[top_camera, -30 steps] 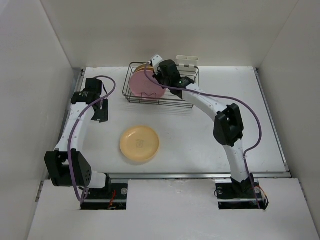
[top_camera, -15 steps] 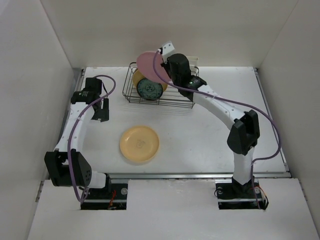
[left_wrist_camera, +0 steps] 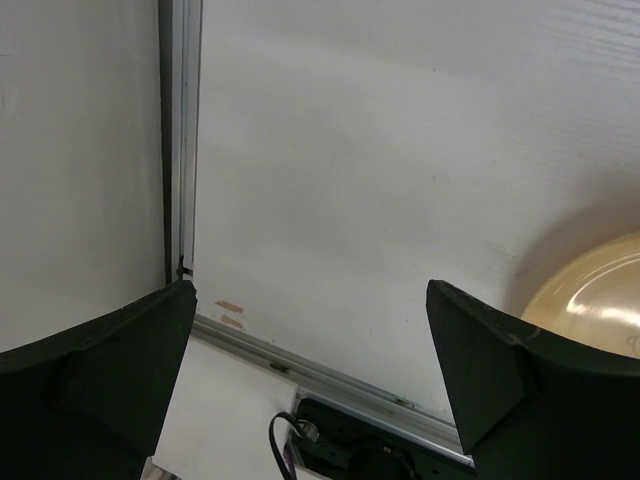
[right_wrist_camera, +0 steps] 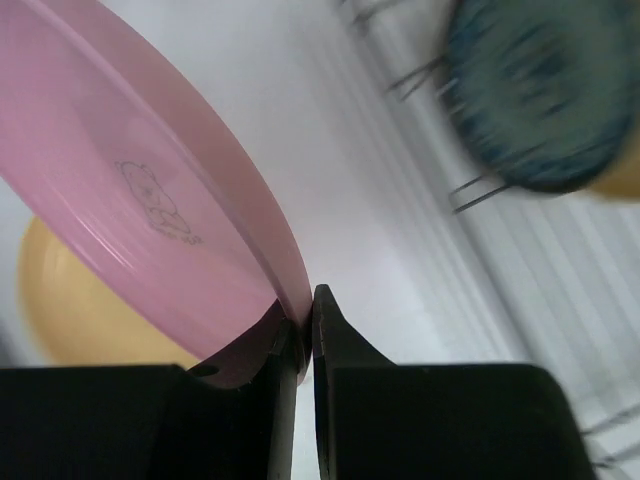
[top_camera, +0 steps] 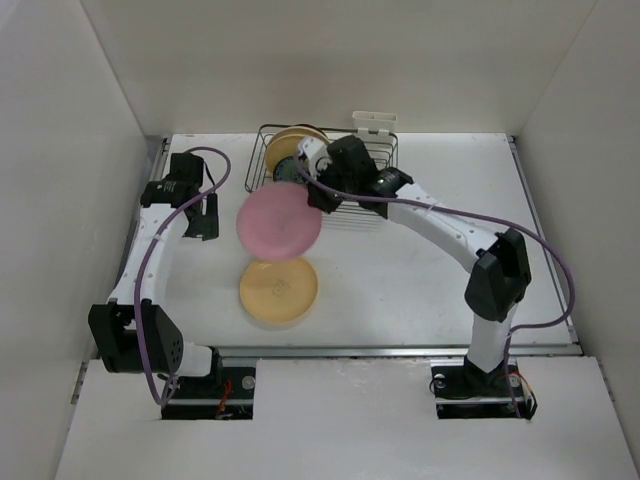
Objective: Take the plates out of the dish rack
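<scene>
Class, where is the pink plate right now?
In the top view the pink plate hangs left of centre, held by the right gripper, between the dish rack and the tan plate.

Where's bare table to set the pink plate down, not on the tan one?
Widest bare table: right of the tan plate, up to the right arm. Also back right, between rack and side rail. Crowded: the left, between left arm and plates; the pink plate hangs over the tan one.

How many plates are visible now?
5: pink plate in the right gripper, tan plate on the table, two tan plates and teal plate in the dish rack; another may be hidden.
</scene>
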You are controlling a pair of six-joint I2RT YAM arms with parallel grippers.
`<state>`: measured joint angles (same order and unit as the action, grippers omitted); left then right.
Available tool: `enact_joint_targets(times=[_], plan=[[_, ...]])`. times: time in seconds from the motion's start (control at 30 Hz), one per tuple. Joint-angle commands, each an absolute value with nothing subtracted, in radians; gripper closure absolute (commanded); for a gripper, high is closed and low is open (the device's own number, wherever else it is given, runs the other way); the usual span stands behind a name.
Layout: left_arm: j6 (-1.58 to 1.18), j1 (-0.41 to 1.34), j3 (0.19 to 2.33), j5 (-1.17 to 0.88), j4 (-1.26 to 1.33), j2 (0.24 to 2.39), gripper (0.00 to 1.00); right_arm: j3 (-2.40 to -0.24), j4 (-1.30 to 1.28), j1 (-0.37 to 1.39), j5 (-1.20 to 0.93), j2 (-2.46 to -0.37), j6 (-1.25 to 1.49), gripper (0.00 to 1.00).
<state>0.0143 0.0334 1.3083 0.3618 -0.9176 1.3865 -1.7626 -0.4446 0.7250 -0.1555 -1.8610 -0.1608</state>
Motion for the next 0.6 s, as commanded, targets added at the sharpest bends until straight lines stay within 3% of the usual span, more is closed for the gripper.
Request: enact_joint_targets(times=[0.0,0.13,0.3,0.4,0.57], plan=[[-0.011,0.038,1.351,0.344,-0.933,1.351,0.0,-1.704,-0.567,0.742,-0.469,-1.885,-0.084,1.0],[-0.02,0.038,1.361,0.325,-0.933,1.361,0.0,-1.672,-0.568,0.778,-0.503,-1.949,-0.066,0.96],[-0.02,0.038,1.361,0.325,-0.943,1.37,0.0,-1.683,-0.568,0.808,-0.453,-1.994,-0.015,0.31],[-0.009,0.038,1.361,0.325,-0.943,1.361,0.0,-1.692,-0.578,0.808,-0.375,-1.962,0.015,0.22],[0.009,0.047,1.341,0.325,-0.943,1.351,0.0,-1.605,-0.441,0.749,-0.004,-1.755,0.219,0.11]])
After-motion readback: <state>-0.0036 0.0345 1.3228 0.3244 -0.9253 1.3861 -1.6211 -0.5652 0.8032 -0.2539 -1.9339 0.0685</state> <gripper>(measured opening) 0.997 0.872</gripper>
